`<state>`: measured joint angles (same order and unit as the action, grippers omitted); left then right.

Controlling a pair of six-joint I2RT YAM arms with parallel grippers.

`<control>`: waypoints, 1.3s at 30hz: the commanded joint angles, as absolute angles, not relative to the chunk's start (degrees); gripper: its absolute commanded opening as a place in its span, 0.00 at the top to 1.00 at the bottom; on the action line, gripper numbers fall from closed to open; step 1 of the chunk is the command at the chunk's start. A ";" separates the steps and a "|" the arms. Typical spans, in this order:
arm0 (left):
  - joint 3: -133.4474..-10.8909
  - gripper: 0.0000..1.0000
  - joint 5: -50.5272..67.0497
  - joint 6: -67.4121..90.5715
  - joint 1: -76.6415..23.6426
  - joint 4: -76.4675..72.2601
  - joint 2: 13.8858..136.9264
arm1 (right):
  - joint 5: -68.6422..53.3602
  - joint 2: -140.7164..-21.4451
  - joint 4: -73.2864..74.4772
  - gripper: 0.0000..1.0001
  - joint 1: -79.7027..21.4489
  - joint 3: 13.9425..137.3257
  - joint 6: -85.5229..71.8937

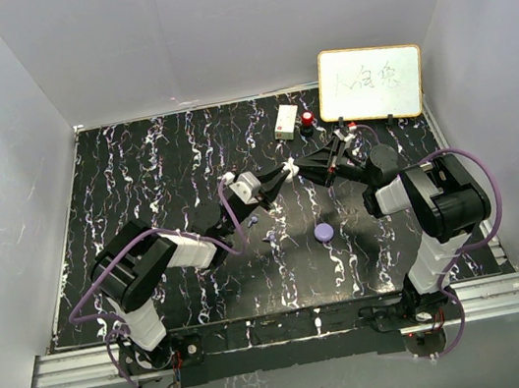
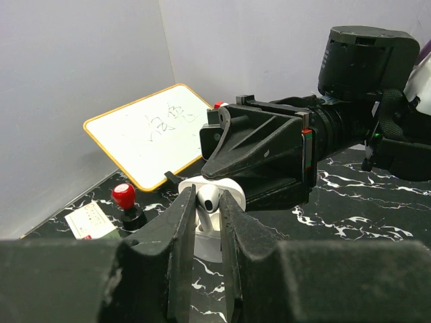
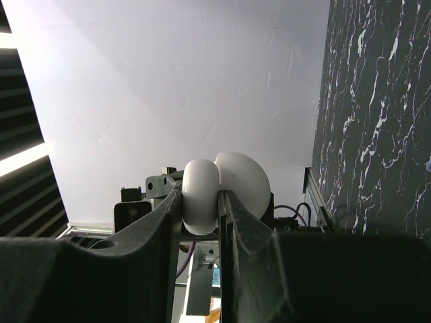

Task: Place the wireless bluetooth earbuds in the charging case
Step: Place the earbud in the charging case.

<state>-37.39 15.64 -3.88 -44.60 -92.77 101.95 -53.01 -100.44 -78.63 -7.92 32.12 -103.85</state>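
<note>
My left gripper [image 2: 209, 196] is shut on a white earbud [image 2: 210, 200], head up and stem pointing down. The stem sits in the open white charging case [image 2: 207, 243], just beyond the fingers. My right gripper [image 3: 200, 202] is shut on that charging case [image 3: 201, 192], whose domed lid [image 3: 244, 180] stands open behind it. In the top view the left gripper [image 1: 286, 172] and right gripper [image 1: 303, 169] meet tip to tip above the middle of the black marbled mat [image 1: 140, 194]. A tiny lilac piece [image 1: 252, 223] lies on the mat below the left gripper.
A round lilac puck [image 1: 323, 231] lies on the mat in front of the grippers. At the back right stand a yellow-framed whiteboard [image 1: 371, 83], a red-knobbed black object [image 1: 308, 122] and a white card [image 1: 286, 121]. Grey walls enclose the mat.
</note>
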 commanded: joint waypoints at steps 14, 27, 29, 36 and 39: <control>-37.05 1.00 13.65 -7.01 -45.09 -102.30 99.60 | -52.55 -98.96 -83.50 1.00 -8.12 32.34 -104.41; -36.76 1.00 13.84 -6.50 -45.09 -102.33 100.07 | -52.53 -98.88 -83.74 1.00 -8.13 32.43 -104.59; -36.65 1.00 13.84 -6.29 -45.09 -102.32 100.07 | -52.53 -98.88 -83.76 1.00 -8.21 32.43 -104.58; -36.26 0.93 13.88 -5.68 -45.16 -102.31 100.03 | -52.38 -98.89 -83.76 1.00 -8.16 32.52 -104.61; -36.17 0.89 13.67 -5.70 -45.18 -102.32 99.88 | -52.42 -98.95 -83.74 1.00 -8.17 32.48 -104.66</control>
<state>-36.69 13.93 -5.78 -44.97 -93.10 101.95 -52.60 -100.44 -78.65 -7.92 32.10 -103.90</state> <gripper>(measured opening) 0.165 0.226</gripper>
